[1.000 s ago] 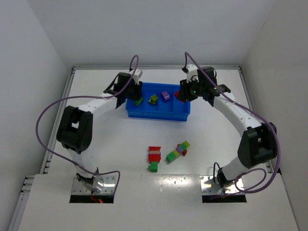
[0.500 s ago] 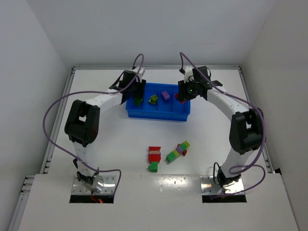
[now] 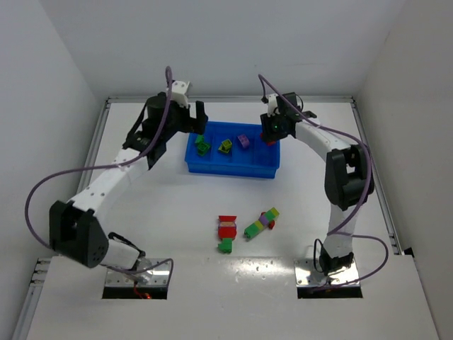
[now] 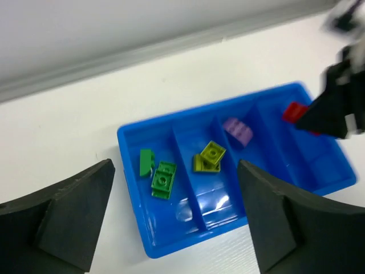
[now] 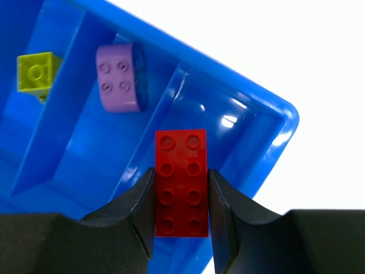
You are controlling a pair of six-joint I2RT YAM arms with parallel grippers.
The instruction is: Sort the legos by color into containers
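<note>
The blue tray (image 3: 230,172) holds the containers side by side. Green legos (image 4: 162,180) lie in the leftmost one, yellow-green ones (image 4: 209,157) in the second, and a purple one (image 4: 238,130) in the third. My left gripper (image 3: 199,122) hangs open and empty above the tray's left end (image 4: 175,171). My right gripper (image 3: 271,133) is shut on a red brick (image 5: 182,154) over the rightmost compartment (image 5: 251,142). A red-and-green stack (image 3: 226,232) and a multicolour stack (image 3: 261,222) lie on the table nearer the bases.
White walls enclose the table on three sides, with a metal rail (image 3: 233,98) along the back edge. The arm bases (image 3: 138,273) sit at the near edge. Purple cables loop off both arms.
My left gripper has opened and lifted back from the tray, leaving a green brick in the leftmost compartment. My right gripper shifted slightly left, still holding the red brick.
</note>
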